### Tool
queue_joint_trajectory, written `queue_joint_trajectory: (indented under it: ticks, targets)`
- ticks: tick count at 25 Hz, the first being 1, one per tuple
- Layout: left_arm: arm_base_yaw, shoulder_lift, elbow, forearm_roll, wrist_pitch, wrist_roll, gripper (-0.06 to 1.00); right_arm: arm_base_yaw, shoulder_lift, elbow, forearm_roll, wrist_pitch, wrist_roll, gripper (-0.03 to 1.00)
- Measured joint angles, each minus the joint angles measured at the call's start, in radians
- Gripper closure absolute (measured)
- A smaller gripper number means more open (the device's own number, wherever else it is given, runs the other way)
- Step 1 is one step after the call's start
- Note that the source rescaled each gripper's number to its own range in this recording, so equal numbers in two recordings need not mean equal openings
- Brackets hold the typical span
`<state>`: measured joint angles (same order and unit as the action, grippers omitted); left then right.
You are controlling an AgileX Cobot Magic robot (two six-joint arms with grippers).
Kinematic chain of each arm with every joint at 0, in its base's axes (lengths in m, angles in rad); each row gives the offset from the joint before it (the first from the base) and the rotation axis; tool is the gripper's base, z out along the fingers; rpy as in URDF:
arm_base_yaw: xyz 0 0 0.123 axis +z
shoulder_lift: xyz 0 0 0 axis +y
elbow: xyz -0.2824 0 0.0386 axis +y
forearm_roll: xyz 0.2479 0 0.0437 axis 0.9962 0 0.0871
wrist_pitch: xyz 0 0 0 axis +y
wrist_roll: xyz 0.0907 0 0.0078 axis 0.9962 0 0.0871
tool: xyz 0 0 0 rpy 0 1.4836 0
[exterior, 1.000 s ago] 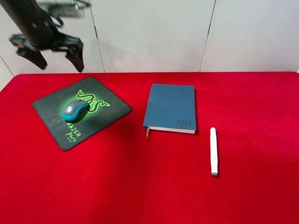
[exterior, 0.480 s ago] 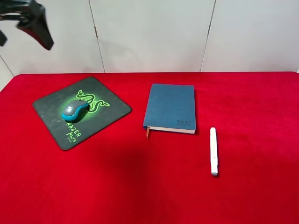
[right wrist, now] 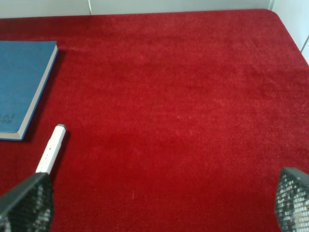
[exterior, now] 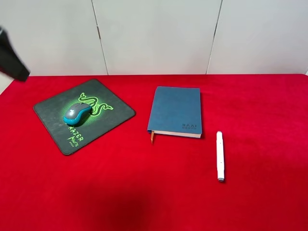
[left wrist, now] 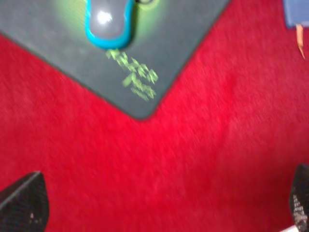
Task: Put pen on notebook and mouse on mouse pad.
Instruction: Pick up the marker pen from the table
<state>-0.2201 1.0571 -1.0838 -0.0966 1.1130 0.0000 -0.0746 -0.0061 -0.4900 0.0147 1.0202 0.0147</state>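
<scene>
The teal-blue mouse [exterior: 77, 113] with its grey top rests on the dark Razer mouse pad [exterior: 103, 120], over the green logo. The blue notebook [exterior: 175, 110] lies shut at the table's middle. Right of it and nearer the front, the white pen [exterior: 220, 156] lies on the red cloth. My left gripper [left wrist: 161, 208] is open and empty, raised above the cloth, with the mouse [left wrist: 108, 21] and pad [left wrist: 169, 43] beyond it. My right gripper [right wrist: 159, 205] is open and empty, with the pen [right wrist: 52, 149] and notebook [right wrist: 21, 87] ahead of it.
A red cloth [exterior: 159, 192] covers the whole table, and white wall panels stand behind it. Only a dark part of the left arm [exterior: 12, 60] shows at the left edge of the high view. The right arm is out of that view.
The left arm has swung away from above the mouse pad's back edge, moving left until it is almost out of the high view. Mouse, pad, notebook and pen have not moved.
</scene>
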Motion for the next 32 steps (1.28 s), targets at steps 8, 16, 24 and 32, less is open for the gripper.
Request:
queue_joint_trajectory:
  ticks: [8, 16, 24, 32]
  targets:
    - [0.000, -0.318, 0.186, -0.024, 0.051, 0.000, -0.05, 0.000, 0.000, 0.000, 0.000, 0.000, 0.000, -0.03]
    - [0.000, -0.586, 0.323, -0.017, 0.052, 0.000, -0.05, 0.000, 0.000, 0.000, 0.000, 0.000, 0.000, -0.03]
    - [0.000, -0.815, 0.499, 0.048, 0.021, 0.000, -0.05, 0.000, 0.000, 0.000, 0.000, 0.000, 0.000, -0.03]
    - [0.003, -0.994, 0.595, 0.091, -0.049, 0.000, -0.05, 0.000, 0.000, 0.000, 0.000, 0.000, 0.000, -0.03]
